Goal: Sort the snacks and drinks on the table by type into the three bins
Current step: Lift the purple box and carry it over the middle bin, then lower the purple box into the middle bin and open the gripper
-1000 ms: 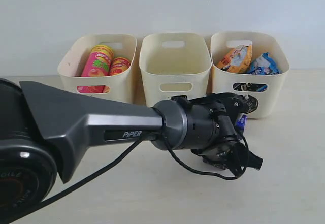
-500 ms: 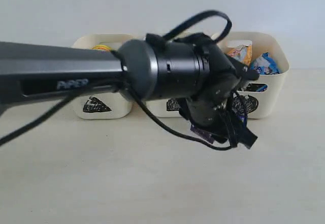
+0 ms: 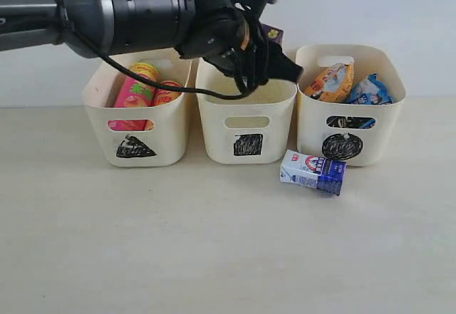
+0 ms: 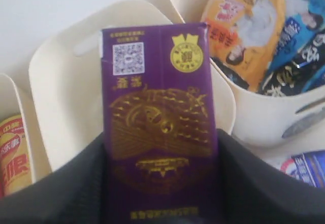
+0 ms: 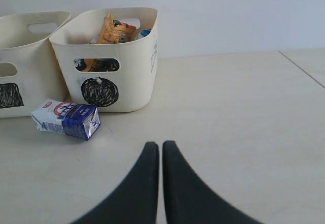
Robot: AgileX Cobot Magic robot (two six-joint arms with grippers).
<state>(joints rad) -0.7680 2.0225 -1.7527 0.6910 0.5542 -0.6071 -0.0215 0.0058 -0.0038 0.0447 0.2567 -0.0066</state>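
My left gripper (image 4: pixel 160 150) is shut on the dark purple carton (image 4: pixel 157 107) and holds it upright over the open middle bin (image 4: pixel 61 97), the one marked with a square (image 3: pixel 246 125). In the exterior view only a purple corner (image 3: pixel 271 35) shows past the left gripper (image 3: pixel 260 50). The white-blue carton (image 3: pixel 313 171) lies on its side on the table (image 3: pixel 214 243), in front of the circle bin (image 3: pixel 370 136). My right gripper (image 5: pixel 161 147) is shut and empty, well above the table, to the right of that carton (image 5: pixel 66 119).
The triangle bin (image 3: pixel 135 125) holds the pink tube (image 3: pixel 137 90) and the yellow tube (image 3: pixel 168 91). The circle bin holds the orange packet (image 3: pixel 330 80) and the blue packet (image 3: pixel 369 91). A pale wall runs behind the bins.
My left arm has risen from the table in front of the circle bin, carrying the purple carton up and back to above the middle bin. The white-blue carton is uncovered.
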